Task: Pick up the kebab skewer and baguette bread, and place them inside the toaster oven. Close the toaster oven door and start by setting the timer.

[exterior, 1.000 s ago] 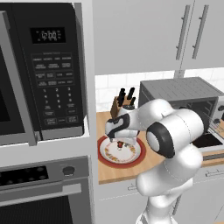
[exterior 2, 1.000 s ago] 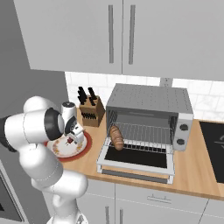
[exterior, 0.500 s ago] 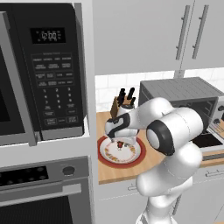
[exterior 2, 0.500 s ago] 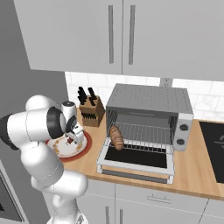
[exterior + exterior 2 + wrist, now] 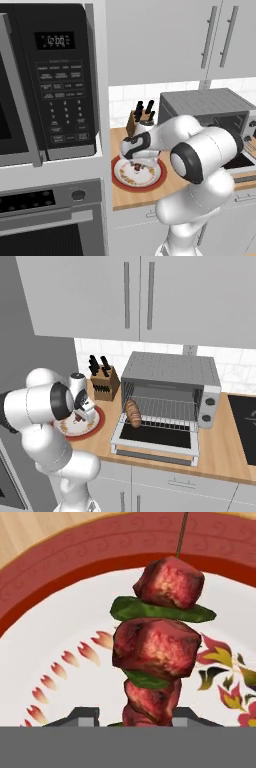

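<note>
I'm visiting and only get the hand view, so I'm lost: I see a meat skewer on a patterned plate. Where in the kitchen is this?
Observer: The plate sits on a wooden counter, left of a toaster oven.
Operator: Is that oven open?
Observer: Yes, the toaster oven door is dropped flat.
Operator: Anything inside?
Observer: The baguette bread lies at the left end of the rack.
Operator: What's behind the plate?
Observer: A knife block against the tiled wall.

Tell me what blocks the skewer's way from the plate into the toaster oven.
Nothing visible: the toaster oven door is dropped open, and the baguette bread sits at the rack's left end. The gripper has shut on the kebab skewer.
</note>
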